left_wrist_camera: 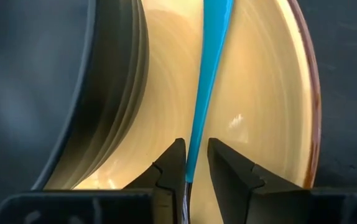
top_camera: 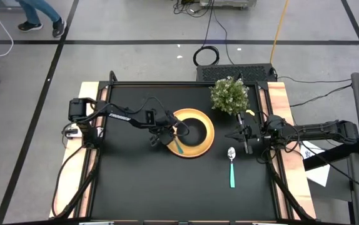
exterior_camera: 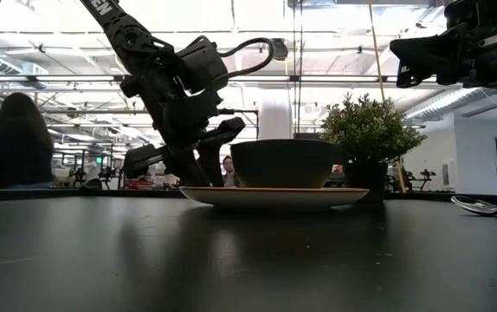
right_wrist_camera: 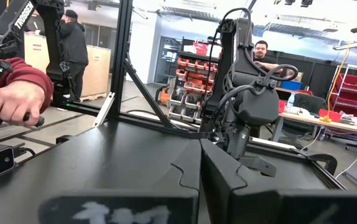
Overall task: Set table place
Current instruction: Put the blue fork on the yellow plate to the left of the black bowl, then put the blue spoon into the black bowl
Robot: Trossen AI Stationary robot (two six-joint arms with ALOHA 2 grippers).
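high view: the yellow plate (top_camera: 203, 145) sits near the middle of the table (top_camera: 136, 187) with the black bowl (top_camera: 196, 131) on it. the left gripper (top_camera: 166, 137) is at the plate's left edge, and a teal handle, most likely the fork (top_camera: 179, 147), lies across the rim there, so it looks as if the utensil is being laid down on the plate. the spoon (top_camera: 231, 165) already lies on the bare table to the right of the plate, well apart from the potted plant (top_camera: 230, 95). the right gripper (top_camera: 244, 134) waits near the table's right edge, above the spoon's end.

low view: the bowl (exterior_camera: 283, 164) stands upright on the plate (exterior_camera: 274, 197). the left gripper (exterior_camera: 192, 169) reaches down steeply just beside the plate's rim. the spoon (exterior_camera: 482, 206) lies flat at the far right.

left wrist view: the fingers (left_wrist_camera: 169, 171) are slightly open around the narrow end of the teal handle (left_wrist_camera: 206, 74), which runs out over the plate (left_wrist_camera: 259, 118) alongside the bowl's wall (left_wrist_camera: 113, 87). staying at the tip keeps the fingers clear of the rim.

right wrist view: the right gripper (right_wrist_camera: 200, 180) has its fingers pressed together on nothing, well above the table, idle.
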